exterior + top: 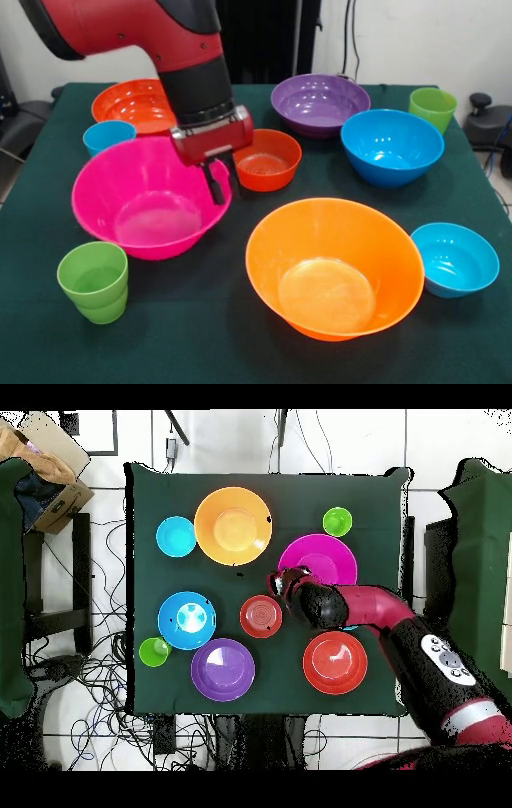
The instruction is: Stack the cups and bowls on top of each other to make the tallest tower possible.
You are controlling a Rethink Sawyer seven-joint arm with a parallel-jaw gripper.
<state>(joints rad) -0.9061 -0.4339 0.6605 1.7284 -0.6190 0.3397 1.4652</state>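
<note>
Fingers of mine, two short black ones, hang with a narrow gap between them at the right rim of the large pink bowl; whether they pinch that rim I cannot tell. My gripper points down at a slant from the red and black arm.

Taking the pink bowl as the mark, in the front view: the small red-orange bowl sits just beside it on the right, past my fingers. The sky blue cup stands just behind its left edge, with the medium red-orange bowl further back. One lime green cup stands near its front left. The large orange bowl lies to its front right, and the small blue bowl touches or nearly touches that one's right side. The purple bowl, blue bowl and second lime green cup stand well apart at the back right. Every bowl sits singly on the green table.
</note>
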